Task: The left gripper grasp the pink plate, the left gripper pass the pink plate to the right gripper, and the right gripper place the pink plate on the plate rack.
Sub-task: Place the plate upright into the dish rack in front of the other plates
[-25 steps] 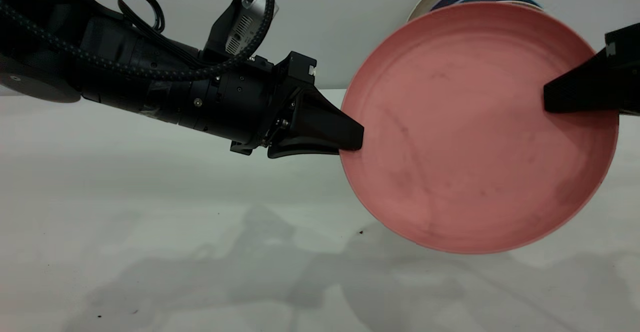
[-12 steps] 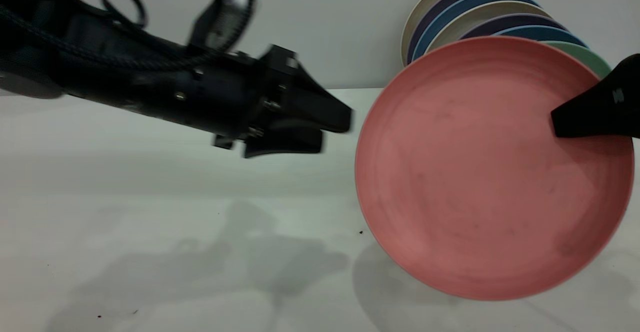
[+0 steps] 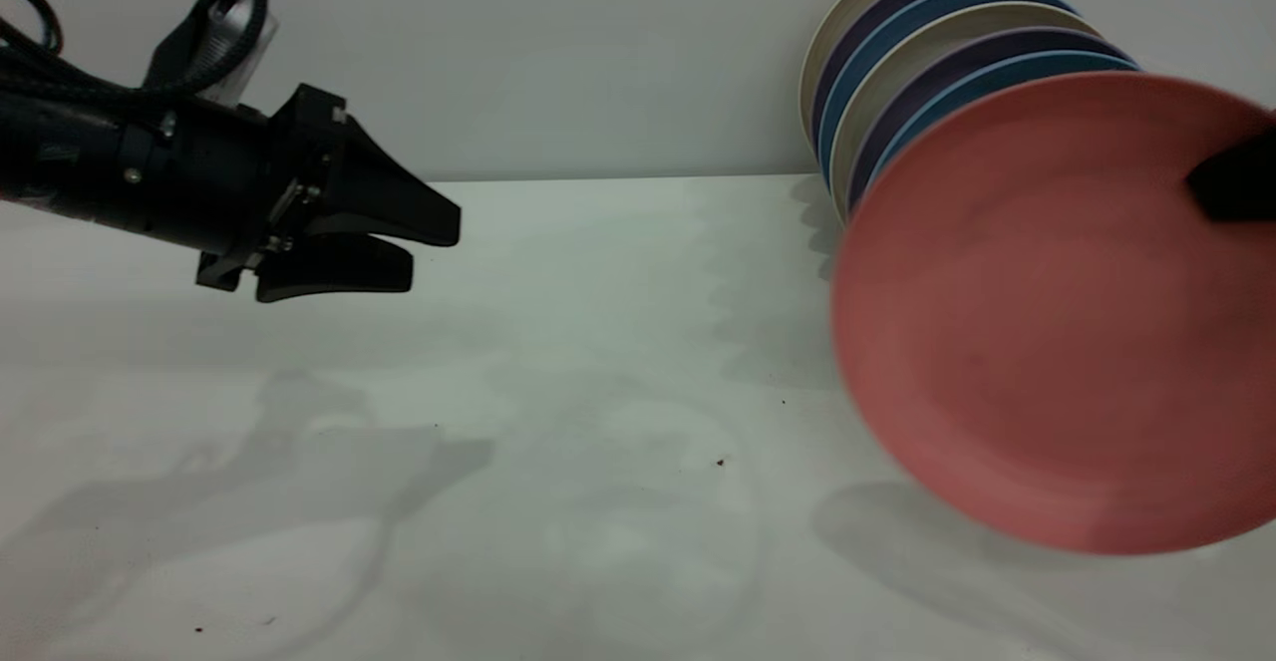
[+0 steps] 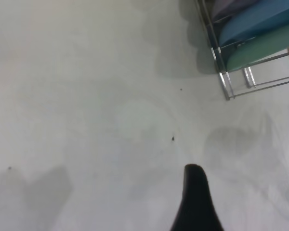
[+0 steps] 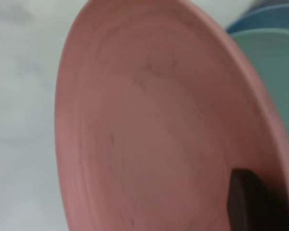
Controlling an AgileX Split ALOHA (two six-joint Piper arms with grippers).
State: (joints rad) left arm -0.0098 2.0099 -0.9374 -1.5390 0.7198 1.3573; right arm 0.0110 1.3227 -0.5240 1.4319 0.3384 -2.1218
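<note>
The pink plate [image 3: 1047, 322] hangs tilted above the table at the right, just in front of the plates in the rack. My right gripper [image 3: 1231, 187] is shut on its upper right rim; one black finger [image 5: 250, 202] lies on the plate's inner face [image 5: 149, 134]. My left gripper [image 3: 434, 247] is open and empty at the far left, well clear of the plate. One of its fingers [image 4: 195, 202] shows in the left wrist view above bare table. The silver wire plate rack [image 4: 226, 82] shows in the left wrist view.
Several plates [image 3: 897, 43] in beige, purple and blue stand on edge in the rack against the back wall. A mint-green plate [image 5: 274, 62] stands right behind the pink one. The white table [image 3: 598, 392] lies between the two grippers.
My left gripper let go of the pink plate's rim, opened and drew far back to the left. My right gripper carried the plate to the right and closer to the rack.
</note>
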